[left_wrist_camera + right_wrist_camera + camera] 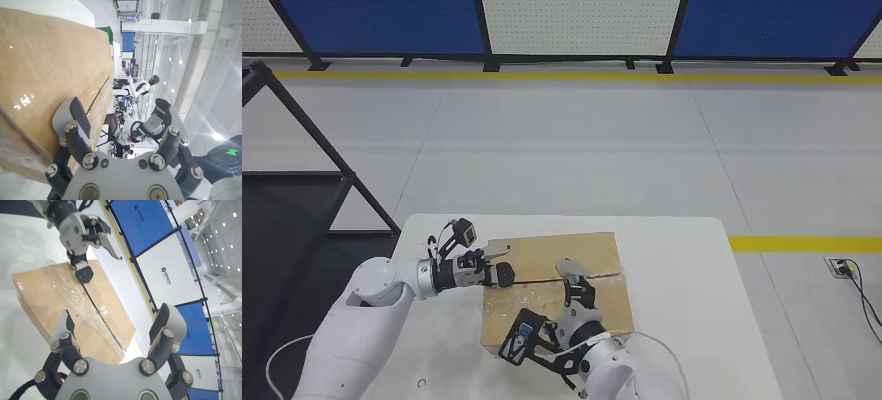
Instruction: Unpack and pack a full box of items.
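Note:
A closed cardboard box (542, 262) (47, 66) (54, 291) lies on the white table (702, 300), its top seam sealed with clear tape (88, 306). My left gripper (498, 262) (118, 102) is open at the box's left end. One pad (84, 274) rests on the taped seam and the other finger (113, 254) hangs in the air above the box. At the box's near right part my right gripper (577, 285) (115, 311) stands open, both fingers (67, 323) above the box top, one higher than the other (162, 319). Neither holds anything.
A black metal frame (302, 150) stands left of the table. Blue and white partition panels (572, 25) line the far side of the floor. Bare table (712, 340) lies right of the box.

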`<action>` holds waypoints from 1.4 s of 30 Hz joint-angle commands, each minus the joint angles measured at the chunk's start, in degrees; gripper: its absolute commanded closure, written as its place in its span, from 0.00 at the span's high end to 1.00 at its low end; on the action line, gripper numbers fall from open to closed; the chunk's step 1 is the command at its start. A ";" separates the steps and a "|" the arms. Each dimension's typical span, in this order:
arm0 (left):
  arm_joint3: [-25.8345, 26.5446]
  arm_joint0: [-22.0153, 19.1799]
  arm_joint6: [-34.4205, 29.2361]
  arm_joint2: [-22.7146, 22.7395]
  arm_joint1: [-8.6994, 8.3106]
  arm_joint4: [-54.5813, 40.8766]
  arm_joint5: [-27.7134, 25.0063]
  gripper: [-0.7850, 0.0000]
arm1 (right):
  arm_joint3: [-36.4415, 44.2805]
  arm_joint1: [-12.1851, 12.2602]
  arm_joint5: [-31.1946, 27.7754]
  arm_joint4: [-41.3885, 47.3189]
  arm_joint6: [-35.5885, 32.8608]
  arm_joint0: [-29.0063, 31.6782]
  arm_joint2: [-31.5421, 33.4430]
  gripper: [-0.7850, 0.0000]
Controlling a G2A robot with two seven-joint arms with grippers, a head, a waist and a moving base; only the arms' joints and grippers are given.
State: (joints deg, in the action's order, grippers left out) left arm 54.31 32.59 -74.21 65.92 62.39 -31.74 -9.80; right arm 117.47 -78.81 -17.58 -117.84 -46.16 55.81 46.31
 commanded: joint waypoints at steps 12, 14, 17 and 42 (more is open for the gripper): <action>1.03 1.13 -1.53 1.66 -0.86 0.88 0.01 1.00 | -0.44 0.25 -3.49 -2.90 2.30 0.67 0.86 1.00; 1.14 1.30 -1.79 1.96 -0.98 0.71 0.13 1.00 | -1.01 0.32 -6.35 -4.98 1.61 -0.24 1.48 1.00; 1.36 1.69 -2.25 2.28 -1.14 0.48 0.04 1.00 | -2.28 0.37 -11.28 -10.08 1.54 -2.17 0.76 1.00; 2.01 2.74 -1.59 2.57 -1.34 -0.15 0.31 1.00 | -8.61 0.97 -18.31 -17.17 11.17 -2.52 4.65 1.00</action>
State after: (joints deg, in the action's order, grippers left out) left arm 56.33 35.33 -75.80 68.49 61.05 -31.89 -9.50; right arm 108.93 -77.91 -35.73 -135.07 -35.77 53.15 50.55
